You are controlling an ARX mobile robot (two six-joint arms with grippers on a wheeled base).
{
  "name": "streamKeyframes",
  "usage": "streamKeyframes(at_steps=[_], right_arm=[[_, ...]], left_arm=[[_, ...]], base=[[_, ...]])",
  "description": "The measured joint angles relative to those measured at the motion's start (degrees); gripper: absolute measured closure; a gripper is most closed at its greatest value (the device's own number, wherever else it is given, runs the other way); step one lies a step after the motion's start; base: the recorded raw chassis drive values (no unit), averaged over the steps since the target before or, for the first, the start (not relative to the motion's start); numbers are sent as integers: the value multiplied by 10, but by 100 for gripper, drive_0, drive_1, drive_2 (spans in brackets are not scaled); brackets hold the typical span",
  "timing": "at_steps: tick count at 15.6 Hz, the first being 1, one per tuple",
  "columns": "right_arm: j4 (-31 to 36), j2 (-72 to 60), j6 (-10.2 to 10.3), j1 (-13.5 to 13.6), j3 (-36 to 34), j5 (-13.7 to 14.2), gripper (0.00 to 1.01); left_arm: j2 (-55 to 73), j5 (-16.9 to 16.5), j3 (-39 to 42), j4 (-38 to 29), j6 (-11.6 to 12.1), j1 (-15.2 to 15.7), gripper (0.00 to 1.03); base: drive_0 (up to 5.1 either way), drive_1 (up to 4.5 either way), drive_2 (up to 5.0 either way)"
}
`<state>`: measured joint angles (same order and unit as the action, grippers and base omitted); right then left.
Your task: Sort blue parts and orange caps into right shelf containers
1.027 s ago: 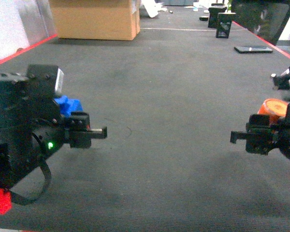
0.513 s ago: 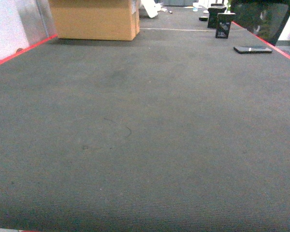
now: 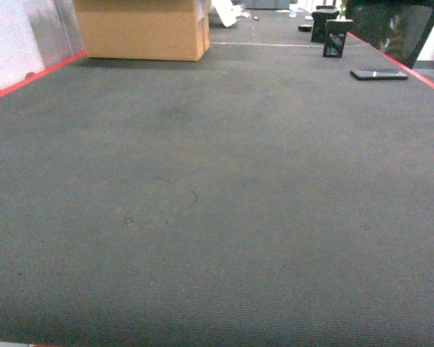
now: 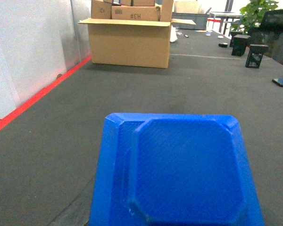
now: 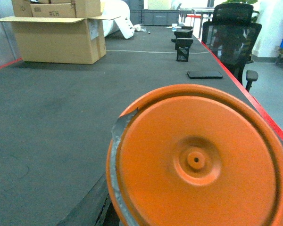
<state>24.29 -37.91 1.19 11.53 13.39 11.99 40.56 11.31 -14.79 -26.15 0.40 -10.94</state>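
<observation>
Blue part (image 4: 177, 172) fills the left wrist view, orange cap (image 5: 198, 160) the right, each seemingly carried close under its camera for the crates, of which a blue one shows at the right view's edge; neither gripper shows, so grasp cannot be told; head view shows carpet with a cardboard box and other things at the back.

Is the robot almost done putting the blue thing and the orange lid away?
Not yet. Nothing looks put away: a shelf with a blue crate only just shows at the right wrist view's edge. The left wrist view is filled by a blue part and the right wrist view by an orange cap, so each arm seems to be carrying one, though no fingers show. The head view shows the grey mat with a cardboard box and other things at the back. Dropping both into the containers is still left.
</observation>
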Motion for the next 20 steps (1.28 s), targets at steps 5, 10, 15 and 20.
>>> streamKeyframes(at_steps=[5,10,15,20], right_arm=[[-17,75,-4,-47,-63,-50,57],[-59,156,-8,-115,-99,-120,57],[-86,218,-8,-115,-127,-120,57],[-140,275,-8,-115,-127,-120,57]], left_arm=[[-73,-47,69,14,0,45,61],[-160,-114,111,58,-2,107,61],[-224,-113,138,79,-2,108,61],[-288,-113,142,146,-2,108,61]], base=[[0,0,0],[0,0,0],[0,0,0],[0,0,0]])
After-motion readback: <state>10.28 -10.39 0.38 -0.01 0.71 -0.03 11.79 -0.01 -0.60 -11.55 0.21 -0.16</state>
